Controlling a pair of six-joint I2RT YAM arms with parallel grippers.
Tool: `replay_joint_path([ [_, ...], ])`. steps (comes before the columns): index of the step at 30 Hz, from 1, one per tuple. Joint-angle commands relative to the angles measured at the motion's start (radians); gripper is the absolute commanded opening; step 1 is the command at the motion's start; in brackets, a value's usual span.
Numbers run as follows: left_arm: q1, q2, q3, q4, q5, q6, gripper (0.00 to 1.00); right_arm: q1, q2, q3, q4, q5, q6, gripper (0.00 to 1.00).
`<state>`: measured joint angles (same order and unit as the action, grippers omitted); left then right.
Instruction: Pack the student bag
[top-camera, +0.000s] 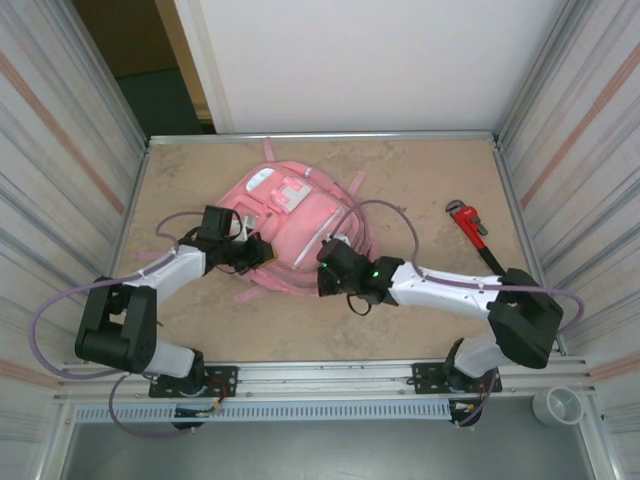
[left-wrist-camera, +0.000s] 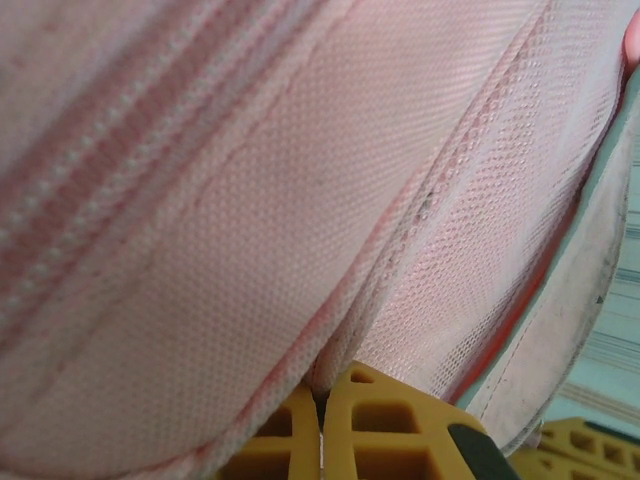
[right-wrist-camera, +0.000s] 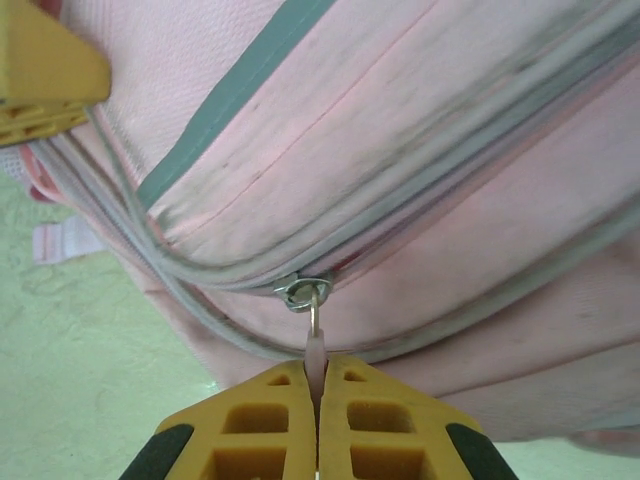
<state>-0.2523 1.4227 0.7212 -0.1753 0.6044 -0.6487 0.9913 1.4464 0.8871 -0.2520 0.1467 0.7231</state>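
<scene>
The student bag (top-camera: 290, 222), a pink fabric backpack with white patches, lies in the middle of the table. On its left side, my left gripper (top-camera: 252, 252) is shut, and the left wrist view has its yellow jaws (left-wrist-camera: 322, 392) pinching a fold of the bag's pink fabric (left-wrist-camera: 250, 200). At the bag's lower right edge my right gripper (top-camera: 326, 268) is shut too. In the right wrist view it (right-wrist-camera: 317, 368) clamps the pale pull tab of the zip slider (right-wrist-camera: 303, 292) on the grey zip line. A yellow finger (right-wrist-camera: 45, 70) of the left gripper shows at the top left there.
A red pipe wrench (top-camera: 470, 228) lies on the table to the right of the bag, near the right wall. Corrugated walls close in the table (top-camera: 420, 180) on both sides. A white cup (top-camera: 558, 405) stands beyond the near rail at the lower right.
</scene>
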Motion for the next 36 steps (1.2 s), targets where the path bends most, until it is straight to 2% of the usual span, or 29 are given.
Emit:
replay_joint_path([
  [1, 0.027, -0.019, -0.015, -0.071, -0.134, 0.048, 0.00, -0.094, -0.044, -0.004, -0.083, -0.070, -0.123, 0.00],
  [3, 0.024, -0.024, -0.008, -0.056, -0.105, 0.053, 0.00, -0.108, -0.041, 0.008, -0.053, -0.149, -0.178, 0.00],
  [4, 0.020, -0.029, -0.004, -0.047, -0.091, 0.057, 0.04, -0.108, -0.043, 0.012, -0.033, -0.187, -0.201, 0.00],
  [6, -0.003, -0.047, 0.012, -0.045, -0.087, 0.083, 0.24, -0.112, -0.041, 0.013, -0.004, -0.259, -0.235, 0.00],
  [8, -0.030, -0.078, 0.024, -0.047, -0.109, 0.113, 0.37, -0.126, -0.041, 0.012, 0.025, -0.337, -0.261, 0.00],
  [13, -0.100, -0.206, 0.035, -0.076, -0.250, 0.215, 0.55, -0.144, -0.041, 0.026, 0.074, -0.455, -0.286, 0.00],
  [17, -0.225, -0.313, -0.014, -0.057, -0.423, 0.389, 0.58, -0.158, -0.054, 0.018, 0.118, -0.536, -0.295, 0.00],
  [21, -0.372, -0.425, -0.153, 0.149, -0.504, 0.596, 0.58, -0.211, -0.065, 0.019, 0.100, -0.612, -0.323, 0.00],
  [23, -0.413, -0.462, -0.200, 0.220, -0.536, 0.670, 0.58, -0.239, -0.069, 0.019, 0.096, -0.656, -0.323, 0.00],
  [25, -0.421, -0.476, -0.201, 0.215, -0.556, 0.715, 0.58, -0.257, -0.068, 0.024, 0.094, -0.688, -0.320, 0.00],
  [30, -0.431, -0.436, -0.215, 0.288, -0.473, 0.841, 0.57, -0.288, -0.069, 0.030, 0.089, -0.729, -0.318, 0.00],
  [34, -0.482, -0.365, -0.197, 0.334, -0.468, 1.028, 0.56, -0.312, -0.064, 0.039, 0.070, -0.760, -0.320, 0.00],
  [36, -0.482, -0.334, -0.176, 0.322, -0.451, 1.067, 0.56, -0.319, -0.065, 0.039, 0.070, -0.767, -0.318, 0.00],
])
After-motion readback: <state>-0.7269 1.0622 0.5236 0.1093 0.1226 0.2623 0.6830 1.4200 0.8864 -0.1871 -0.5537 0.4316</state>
